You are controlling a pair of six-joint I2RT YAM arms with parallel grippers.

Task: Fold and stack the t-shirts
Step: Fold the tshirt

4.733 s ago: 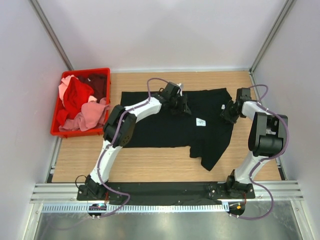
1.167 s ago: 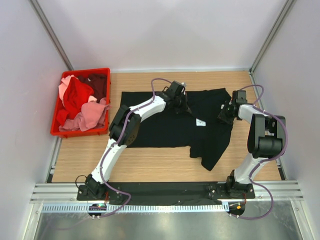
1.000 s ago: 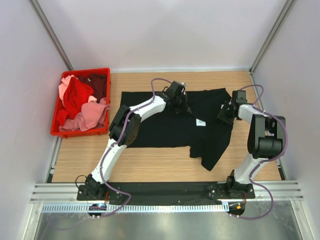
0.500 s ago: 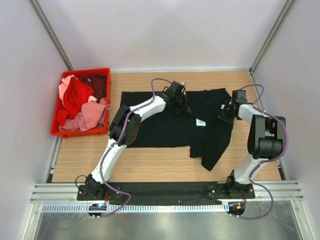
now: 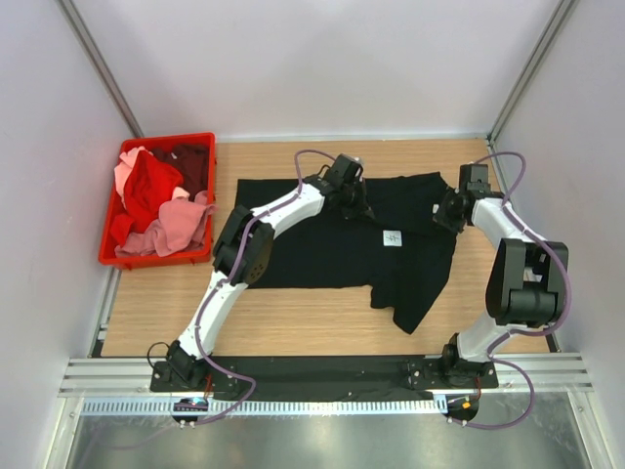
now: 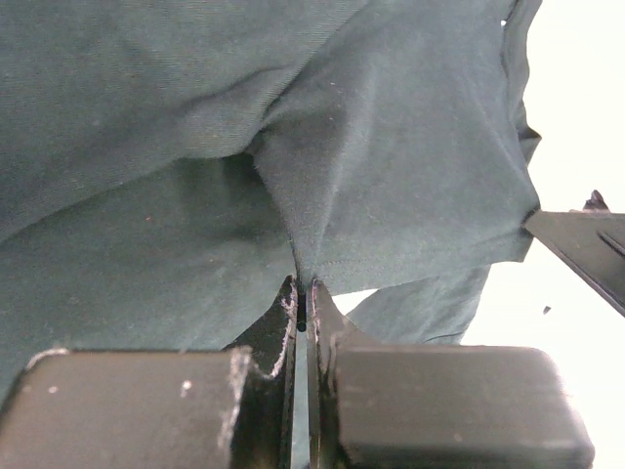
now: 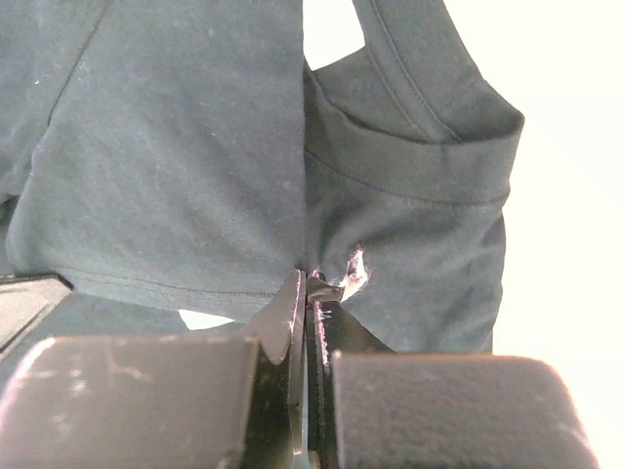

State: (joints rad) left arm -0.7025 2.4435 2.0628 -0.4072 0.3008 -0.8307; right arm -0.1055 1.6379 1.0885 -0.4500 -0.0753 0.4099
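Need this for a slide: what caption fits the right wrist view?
Right claw shut on a pinched fold of the black t-shirt.

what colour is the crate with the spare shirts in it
The crate is red; it shows best in the top external view.

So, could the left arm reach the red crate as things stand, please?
Probably, but not at once: the left gripper is shut on the black shirt. Nothing stands between it and the crate, so the way looks free once it lets go.
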